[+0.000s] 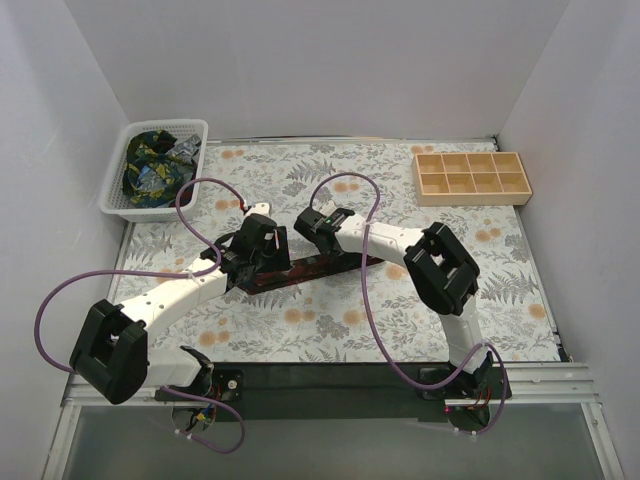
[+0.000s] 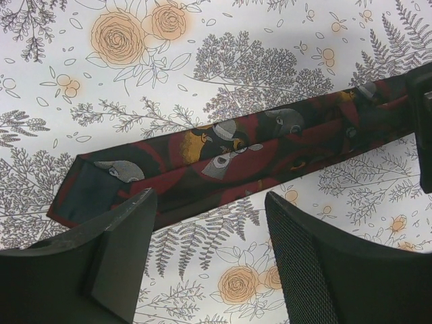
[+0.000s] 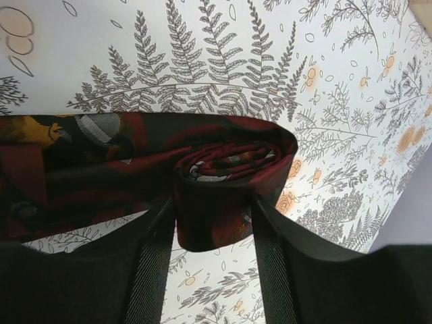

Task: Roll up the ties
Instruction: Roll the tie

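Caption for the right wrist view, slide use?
Right tool opens around the rolled end of the maroon tie against the floral table cover.

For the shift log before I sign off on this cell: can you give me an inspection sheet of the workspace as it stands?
Surface: floral tablecloth, lying flat.
Job's things: maroon tie stretched across the middle, one end rolled; more ties heaped in the white basket, far left.
Clutter: wooden compartment tray far right, its compartments look empty; nothing else seen.
Grippers: left pincer open over the tie's flat pointed end; right pincer opening around the rolled end.
Cables: purple cables loop from both arms; one crosses the tie in the top view.
Surroundings: white walls on three sides.
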